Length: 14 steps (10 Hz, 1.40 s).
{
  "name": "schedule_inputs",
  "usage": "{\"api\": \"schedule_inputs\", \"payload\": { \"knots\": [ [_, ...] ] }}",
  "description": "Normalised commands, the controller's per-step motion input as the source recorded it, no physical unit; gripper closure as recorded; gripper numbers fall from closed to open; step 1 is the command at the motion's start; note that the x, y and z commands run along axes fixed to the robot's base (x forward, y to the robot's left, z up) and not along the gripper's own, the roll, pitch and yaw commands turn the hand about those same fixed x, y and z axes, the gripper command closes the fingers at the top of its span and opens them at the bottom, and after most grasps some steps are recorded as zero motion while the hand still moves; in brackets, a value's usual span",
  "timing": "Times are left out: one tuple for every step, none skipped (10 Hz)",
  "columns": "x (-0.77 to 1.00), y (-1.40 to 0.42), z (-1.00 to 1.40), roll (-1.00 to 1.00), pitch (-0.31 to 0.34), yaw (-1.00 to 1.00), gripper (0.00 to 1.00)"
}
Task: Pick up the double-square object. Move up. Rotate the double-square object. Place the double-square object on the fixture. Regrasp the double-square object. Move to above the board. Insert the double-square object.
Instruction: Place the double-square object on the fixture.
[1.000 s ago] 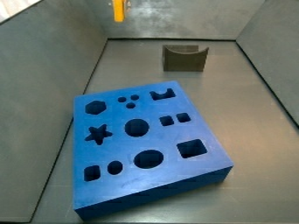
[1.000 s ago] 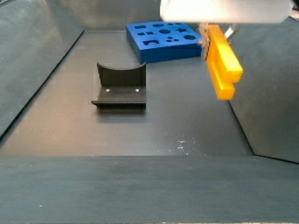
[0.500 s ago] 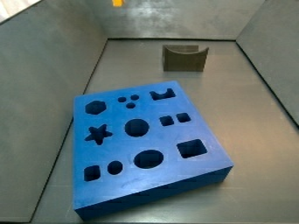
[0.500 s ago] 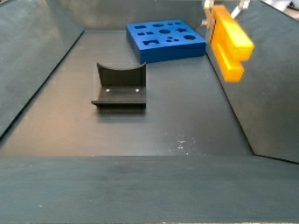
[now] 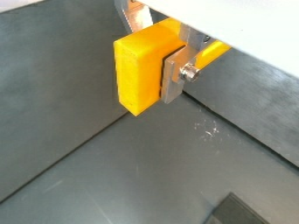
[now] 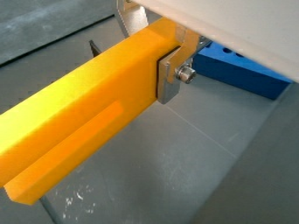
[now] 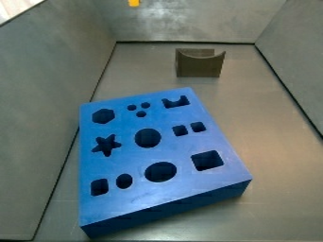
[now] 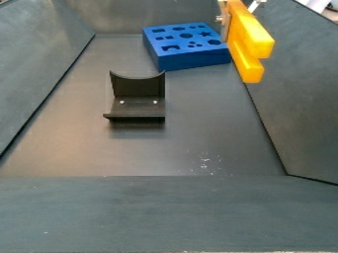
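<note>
The double-square object is a yellow-orange bar hanging high over the floor, by the right wall and near the board in a side view. Only its lower tip shows in a side view, at the top edge. My gripper is shut on it in both wrist views, and a silver finger plate presses its side. The long bar sticks out well past the fingers. The blue board lies flat with its cut-outs facing up. The dark fixture stands apart on the floor, with nothing in its notch.
Grey walls close in the dark floor on both sides. In a side view the fixture stands near the back wall, beyond the board. A corner of the board shows below the gripper in a wrist view.
The gripper has risen with the double-square object: the bar sits higher in one side view and has almost left the top of the other. Board and fixture have not moved.
</note>
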Motion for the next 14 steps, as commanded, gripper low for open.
{"api": "schedule_inputs", "payload": {
  "knots": [
    [1.0, -0.1, -0.06, -0.08, -0.008, 0.06, 1.0],
    [1.0, -0.09, -0.06, -0.06, 0.003, 0.05, 1.0],
    [1.0, -0.08, -0.05, -0.06, 0.007, 0.04, 1.0],
    [1.0, -0.07, -0.05, -0.06, 0.013, 0.04, 1.0],
    [1.0, -0.06, -0.05, -0.07, 0.014, 0.03, 1.0],
    [1.0, -0.06, -0.05, -0.07, 0.016, 0.03, 1.0],
    [1.0, -0.05, -0.05, -0.08, 0.02, 0.03, 1.0],
    [1.0, -0.05, -0.05, -0.08, 0.026, 0.03, 1.0],
    [1.0, -0.04, -0.04, -0.08, 0.033, 0.03, 1.0],
    [1.0, -0.04, -0.04, -0.07, 0.037, 0.03, 1.0],
    [1.0, -0.54, 0.07, -1.0, 0.0, -0.02, 1.0],
    [1.0, -0.54, 0.07, -1.0, 0.001, -0.02, 1.0],
    [1.0, -0.42, 0.06, -1.0, 0.015, -0.03, 1.0],
    [1.0, -0.35, 0.04, -1.0, 0.026, -0.03, 1.0]
  ]
}}
